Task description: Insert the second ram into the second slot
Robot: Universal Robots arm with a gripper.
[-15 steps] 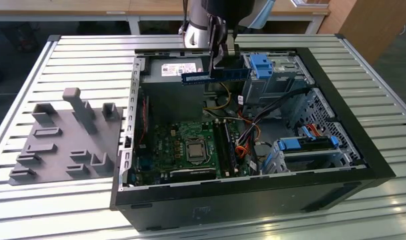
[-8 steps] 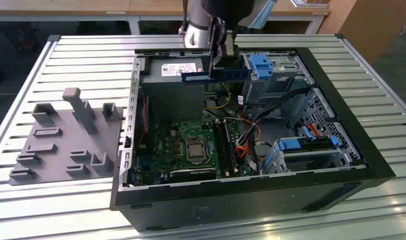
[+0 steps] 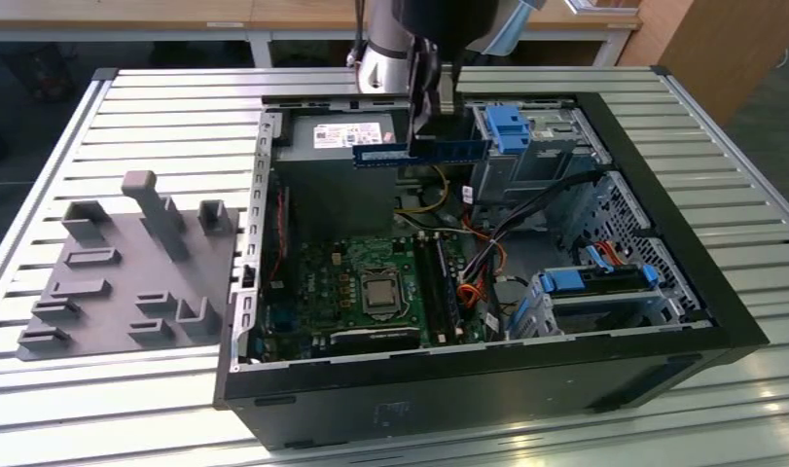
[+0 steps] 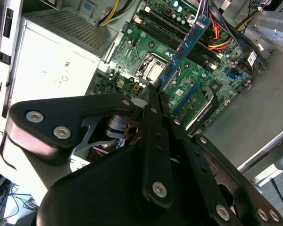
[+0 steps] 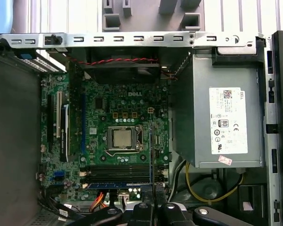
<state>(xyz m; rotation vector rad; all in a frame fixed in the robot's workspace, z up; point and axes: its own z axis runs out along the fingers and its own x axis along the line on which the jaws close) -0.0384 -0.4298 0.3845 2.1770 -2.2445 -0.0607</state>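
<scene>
Fingers [image 4: 153, 134] clamped on the second ram [image 4: 185, 46] | gripper [image 3: 428, 134] holds the stick level in the air above the open computer case [image 3: 498, 399] | ram over the motherboard [image 5: 99, 117], clear of the memory slots [image 5: 118, 170], not seated.

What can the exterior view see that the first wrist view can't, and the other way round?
Exterior view: the ram, long flat side on, pinched in the gripper above the case. First wrist view: a white slot near the edge of the motherboard, seen from straight above. Both: the motherboard, its chip socket and the power supply.
</scene>
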